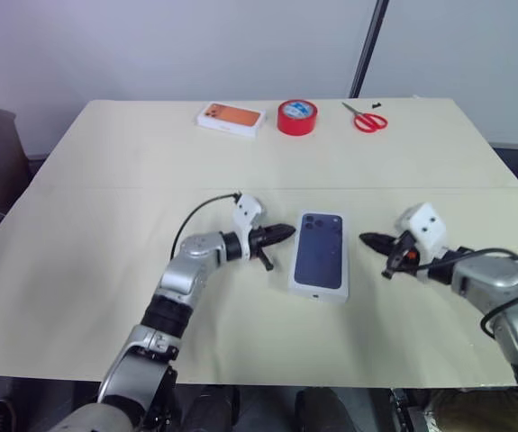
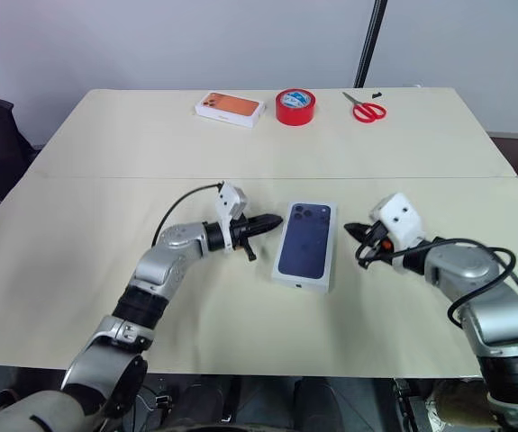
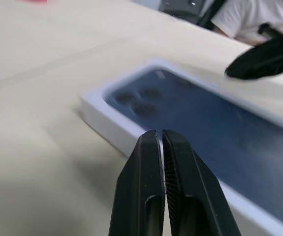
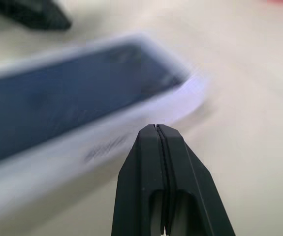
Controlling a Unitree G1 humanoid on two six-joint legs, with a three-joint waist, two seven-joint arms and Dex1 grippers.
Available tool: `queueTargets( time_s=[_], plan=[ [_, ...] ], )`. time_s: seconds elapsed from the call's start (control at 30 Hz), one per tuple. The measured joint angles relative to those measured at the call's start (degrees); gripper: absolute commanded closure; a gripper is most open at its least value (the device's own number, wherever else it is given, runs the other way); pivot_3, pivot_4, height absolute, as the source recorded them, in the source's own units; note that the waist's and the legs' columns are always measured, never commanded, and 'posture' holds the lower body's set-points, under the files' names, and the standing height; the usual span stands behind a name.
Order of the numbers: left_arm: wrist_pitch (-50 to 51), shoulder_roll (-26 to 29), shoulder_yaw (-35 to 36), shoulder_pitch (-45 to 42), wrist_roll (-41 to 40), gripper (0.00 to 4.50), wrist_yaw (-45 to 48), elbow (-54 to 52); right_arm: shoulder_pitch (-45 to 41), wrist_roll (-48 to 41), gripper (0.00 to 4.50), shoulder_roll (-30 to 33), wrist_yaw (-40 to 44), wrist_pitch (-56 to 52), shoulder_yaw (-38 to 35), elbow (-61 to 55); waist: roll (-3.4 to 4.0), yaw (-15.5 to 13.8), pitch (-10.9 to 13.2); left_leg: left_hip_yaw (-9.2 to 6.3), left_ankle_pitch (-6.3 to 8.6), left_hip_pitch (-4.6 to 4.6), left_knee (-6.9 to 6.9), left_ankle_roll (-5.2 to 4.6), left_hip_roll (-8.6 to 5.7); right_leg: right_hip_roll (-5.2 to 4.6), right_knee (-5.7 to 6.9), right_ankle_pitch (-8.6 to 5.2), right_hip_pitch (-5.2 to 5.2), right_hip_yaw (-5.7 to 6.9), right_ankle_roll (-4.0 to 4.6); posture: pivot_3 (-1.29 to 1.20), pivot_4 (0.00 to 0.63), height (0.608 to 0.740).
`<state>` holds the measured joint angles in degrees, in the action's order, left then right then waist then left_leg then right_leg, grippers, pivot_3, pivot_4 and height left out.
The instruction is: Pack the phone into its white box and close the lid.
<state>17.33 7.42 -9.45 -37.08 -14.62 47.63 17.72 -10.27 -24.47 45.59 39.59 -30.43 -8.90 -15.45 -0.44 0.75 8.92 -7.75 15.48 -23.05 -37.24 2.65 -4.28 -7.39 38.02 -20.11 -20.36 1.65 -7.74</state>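
The white box lies on the tan table between my two grippers. Its lid [image 1: 320, 255] is on top, with the dark phone picture facing up. The phone itself is hidden, and so is the tray under the lid. My left gripper [image 1: 286, 233] hovers just left of the lid's far end, shut and empty, pointing right. In the left wrist view its closed tips [image 3: 159, 132] sit close to the lid's white wall [image 3: 107, 123]. My right gripper [image 1: 365, 238] hangs a short way right of the box, shut and empty, pointing left at it [image 4: 155, 128].
At the table's far edge lie an orange-topped white box [image 1: 231, 119], a red tape roll [image 1: 296, 117] and red scissors [image 1: 367, 118]. A person in a white shirt [image 3: 249, 19] sits to the right of the table. A fold line crosses the table cover [image 1: 105, 187].
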Motion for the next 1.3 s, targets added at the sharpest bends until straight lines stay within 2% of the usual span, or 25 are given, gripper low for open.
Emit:
queueTargets(
  time_s=[0.2,0.3,0.43,0.5,0.6,0.67,0.73,0.83,0.9,0.93,1.17,1.3],
  plan=[
    [0.32,-3.2,-1.83,-3.88,1.23,4.31,-0.55,2.54,-1.79,-3.74,4.48,-2.78,0.42,-3.03,-0.05,-2.73,0.0,-0.03,0.0,0.07,0.0,-0.01,0.0,0.0,-0.07,-0.01,-0.01,0.0,0.01,0.03,0.0,0.0,0.15,0.74],
    [0.06,-2.78,-5.21,-4.51,6.02,4.31,-2.53,9.09,2.96,-0.87,4.48,-0.95,2.03,-2.8,4.27,-4.72,-0.02,0.03,0.01,0.11,0.0,-0.01,0.0,-0.01,-0.09,0.01,0.02,0.0,-0.03,0.04,0.0,0.0,0.15,0.74],
    [-0.75,-2.5,-6.12,-6.77,8.48,4.31,-2.49,11.07,9.13,3.55,4.48,0.31,2.27,-0.42,8.16,-6.41,-0.01,0.1,-0.01,0.09,0.0,0.1,-0.05,-0.01,-0.08,0.0,0.06,0.0,0.07,-0.01,-0.01,0.0,0.15,0.74],
    [-0.62,-2.43,-6.16,-6.77,8.79,4.31,-1.94,11.29,10.52,6.08,4.48,2.13,2.28,1.13,9.29,-8.15,-0.13,0.1,-0.07,0.04,0.01,0.33,0.04,-0.02,-0.06,0.03,0.0,-0.01,0.28,-0.01,-0.02,0.0,0.15,0.74],
    [1.06,-2.23,-5.16,-6.69,8.13,4.31,-0.89,11.3,9.48,4.79,4.48,-0.25,1.64,-1.59,8.41,-8.44,-0.29,0.32,-0.06,-0.01,0.03,0.69,0.13,-0.04,0.01,0.06,-0.11,-0.01,0.63,0.0,-0.01,0.0,0.15,0.74],
    [3.24,-2.18,-3.73,-6.58,6.3,3.75,0.26,11.21,7.65,3.14,3.94,-2.26,1.14,-4.02,8.1,-7.78,-0.31,0.47,-0.06,-0.03,0.03,0.69,0.12,-0.04,0.02,0.06,-0.1,-0.01,0.63,0.0,-0.01,0.0,0.15,0.74],
    [5.04,-1.73,-2.52,-5.96,4.29,2.99,1.69,10.57,5.78,1.04,3.16,-3.95,1.04,-6.4,7.27,-6.86,-0.31,0.39,-0.04,-0.06,0.03,0.67,0.13,-0.04,0.03,0.06,-0.09,-0.01,0.59,0.01,-0.01,0.0,0.15,0.74],
    [5.01,0.88,-1.25,-4.61,3.56,1.41,2.59,8.8,3.41,0.33,1.52,-4.74,0.5,-6.64,5.57,-6.63,-0.31,0.29,-0.01,-0.05,0.02,0.58,0.13,-0.03,0.04,0.05,-0.09,-0.01,0.51,-0.01,-0.01,0.0,0.15,0.74],
    [5.02,4.49,0.34,-3.32,2.06,0.38,4.58,6.59,1.55,-1.12,0.47,-5.84,0.12,-6.59,3.19,-6.5,-0.32,0.43,0.01,-0.05,0.02,0.56,0.14,-0.02,0.07,0.05,-0.04,-0.01,0.44,-0.02,-0.01,0.0,0.15,0.74],
    [5.21,6.84,1.77,-2.7,0.99,0.02,5.98,5.17,0.48,-2.04,0.04,-6.1,0.12,-6.65,1.85,-6.37,-0.3,0.42,0.02,-0.06,0.01,0.55,0.16,-0.01,0.1,0.05,-0.03,-0.01,0.41,-0.02,-0.01,0.0,0.15,0.74],
    [5.37,18.73,8.76,5.31,-1.17,0.02,7.74,-2.35,2.18,-1.06,0.04,-5.64,0.99,-3.94,0.49,-4.78,-0.28,0.08,0.03,-0.07,0.01,0.53,0.2,-0.01,0.08,-0.02,-0.06,-0.01,0.4,-0.05,-0.01,0.0,0.15,0.74],
    [2.49,24.67,12.18,17.54,-2.38,0.02,9.4,-12.12,6.67,-1.68,0.04,-4.73,2.92,-3.33,-1.54,-4.83,-0.23,0.16,0.08,-0.06,0.02,0.47,0.26,0.0,0.12,-0.04,-0.09,-0.01,0.32,-0.1,0.0,0.0,0.15,0.74]
  ],
)
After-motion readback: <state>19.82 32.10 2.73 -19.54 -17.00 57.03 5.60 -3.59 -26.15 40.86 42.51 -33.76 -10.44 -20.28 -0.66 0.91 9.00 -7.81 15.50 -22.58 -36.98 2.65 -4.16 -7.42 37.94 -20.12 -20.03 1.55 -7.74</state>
